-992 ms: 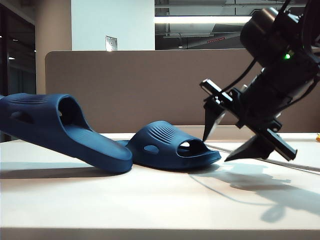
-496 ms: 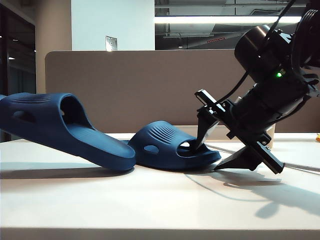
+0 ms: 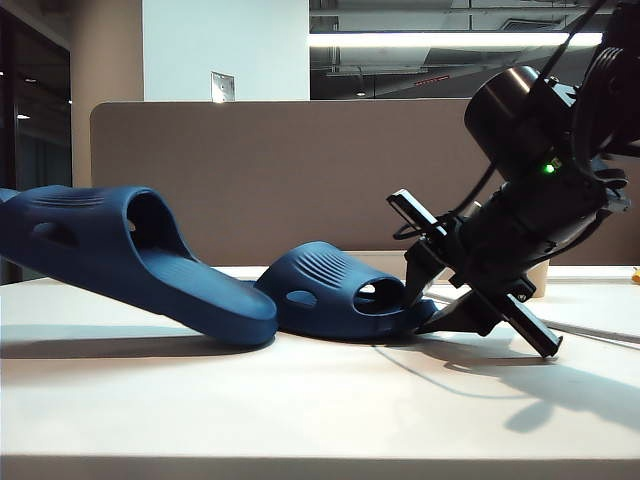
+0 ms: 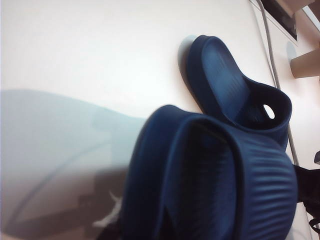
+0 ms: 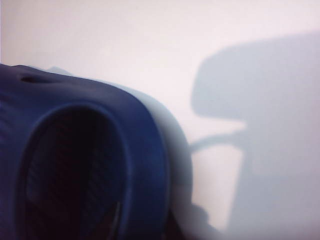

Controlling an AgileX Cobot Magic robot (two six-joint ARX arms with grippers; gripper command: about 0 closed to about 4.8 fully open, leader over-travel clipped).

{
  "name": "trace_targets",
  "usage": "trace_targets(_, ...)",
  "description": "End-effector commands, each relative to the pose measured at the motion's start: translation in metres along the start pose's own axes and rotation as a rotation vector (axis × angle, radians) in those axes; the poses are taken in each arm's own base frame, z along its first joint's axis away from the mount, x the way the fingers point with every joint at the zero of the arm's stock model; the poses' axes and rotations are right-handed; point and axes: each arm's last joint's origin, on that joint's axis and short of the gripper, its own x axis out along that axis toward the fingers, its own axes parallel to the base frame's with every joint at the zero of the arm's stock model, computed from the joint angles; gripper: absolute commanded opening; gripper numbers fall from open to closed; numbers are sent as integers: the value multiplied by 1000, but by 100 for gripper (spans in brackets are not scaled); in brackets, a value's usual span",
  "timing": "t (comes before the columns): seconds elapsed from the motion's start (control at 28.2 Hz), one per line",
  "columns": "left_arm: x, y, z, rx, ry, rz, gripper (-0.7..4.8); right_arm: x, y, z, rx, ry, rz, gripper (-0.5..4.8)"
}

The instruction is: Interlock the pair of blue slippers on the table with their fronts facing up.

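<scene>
Flanking brown partition (image 3: 300, 170), grippers (image 3: 430, 300) aside

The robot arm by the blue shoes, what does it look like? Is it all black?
Mostly black, yes. The right arm is chunky, with a round drum-shaped part on top, one small green light and thin black cables looping along it. Its tool ends in two pointed black fingers.
</scene>
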Motion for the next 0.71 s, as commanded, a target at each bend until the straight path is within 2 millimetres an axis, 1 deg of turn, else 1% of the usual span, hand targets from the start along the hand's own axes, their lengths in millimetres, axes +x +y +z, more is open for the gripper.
trace_targets(0.04,-1,-2,2,20,-12,-16,8,1,-7,-4,-25,30,-48,62)
trace_targets(0.07,-1,-2,2,21,-12,-16,8,1,-6,-4,-52,27,-40,32)
trace_targets(0.11,-1,-2,2,21,-12,-16,7,1,-6,-4,-74,25,-35,20)
trace_targets(0.25,-1,-2,2,25,-13,-16,7,1,-4,-3,-162,18,-14,8)
trace_targets(0.39,-1,-2,2,26,-14,-16,7,1,-4,-3,-227,21,-10,8)
trace_targets(0.5,-1,-2,2,30,-15,-16,7,-2,0,-2,-292,23,17,7)
trace_targets(0.53,-1,-2,2,35,-15,-15,7,-5,3,0,-330,12,26,-3)
trace_targets(0.6,-1,-2,3,38,-18,-14,7,-17,9,9,-404,-24,43,-2)
trace_targets(0.64,-2,-2,3,40,-20,-13,7,-22,11,12,-415,-36,47,-2)
trace_targets(0.67,-2,-2,3,45,-25,-8,6,-33,14,20,-426,-61,51,-2)
trace_targets(0.71,-2,-2,3,46,-25,-7,6,-39,15,24,-425,-70,50,-2)
